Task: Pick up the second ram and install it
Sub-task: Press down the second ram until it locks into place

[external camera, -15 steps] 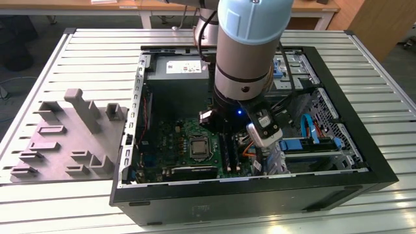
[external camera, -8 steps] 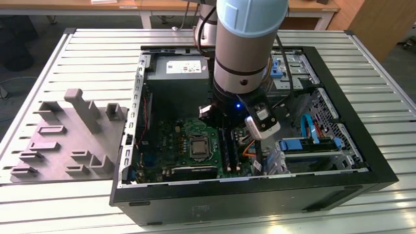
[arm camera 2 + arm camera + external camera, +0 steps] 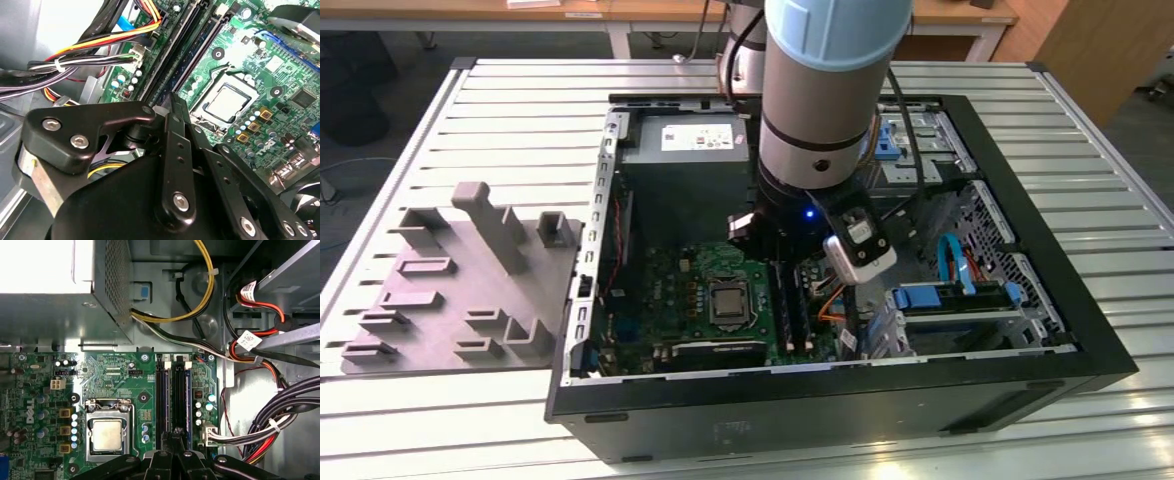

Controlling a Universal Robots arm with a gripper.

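Observation:
My gripper (image 3: 778, 255) hangs low inside the open computer case, right over the black memory slots (image 3: 175, 390) beside the processor socket (image 3: 106, 432). In both wrist views its black fingers are drawn together, tips (image 3: 172, 102) meeting at the near end of the slot row (image 3: 176, 434). A slim, dark bluish stick, which looks like the second ram (image 3: 189, 61), stands on edge between the slots and runs up to the fingertips. Whether the fingers clamp it or only rest at its end I cannot tell.
Bundled cables (image 3: 270, 425) and a white connector (image 3: 209, 434) crowd one side of the slots. The silver power supply (image 3: 55, 295) fills one end of the case. A grey holder fixture (image 3: 454, 280) lies on the slatted table at the exterior view's left. Blue-tabbed drive bays (image 3: 961, 295) sit at its right.

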